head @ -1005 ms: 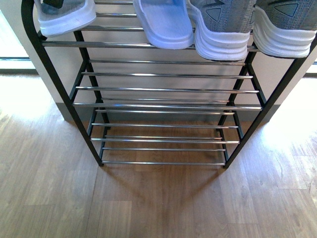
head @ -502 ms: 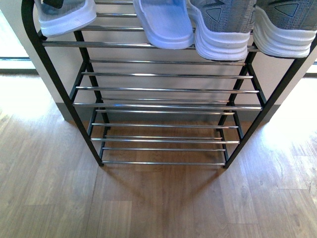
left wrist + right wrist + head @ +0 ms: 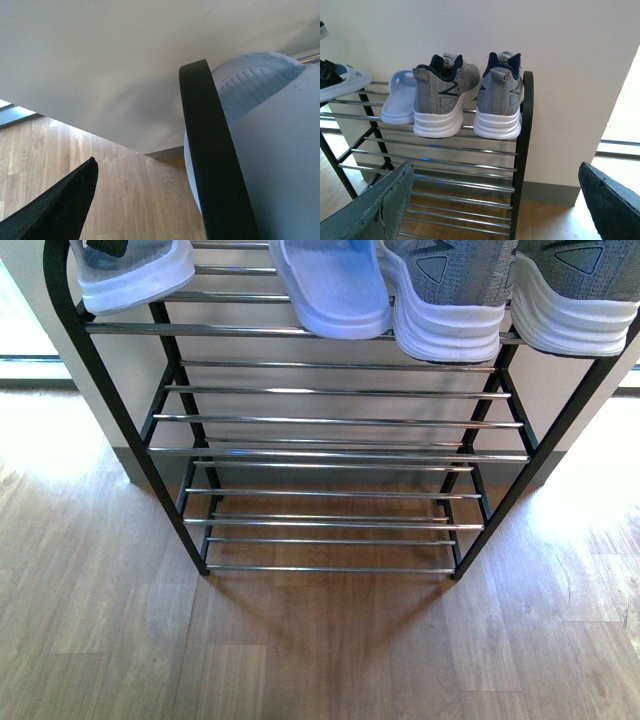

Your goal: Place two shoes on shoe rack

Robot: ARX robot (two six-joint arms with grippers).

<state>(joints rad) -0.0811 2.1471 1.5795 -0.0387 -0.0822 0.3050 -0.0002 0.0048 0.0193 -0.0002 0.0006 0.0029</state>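
Observation:
The shoe rack (image 3: 330,453) has a black frame and silver rods. Its highest visible shelf carries two grey sneakers (image 3: 445,300) (image 3: 575,295) at the right, a pale blue slide (image 3: 335,290) in the middle and a second slide (image 3: 135,275) at the left end. In the right wrist view the sneakers (image 3: 442,100) (image 3: 500,102) stand heels out. My right gripper (image 3: 496,167) is open and empty, back from the rack's right end. My left gripper (image 3: 175,200) is open beside the left slide (image 3: 270,150); a black bar crosses in front of the slide, and only one finger (image 3: 65,205) shows.
The lower shelves (image 3: 330,525) hold nothing. Wooden floor (image 3: 320,660) spreads in front of the rack, and a pale wall (image 3: 570,75) stands behind it. Bright window light falls at both sides of the wall.

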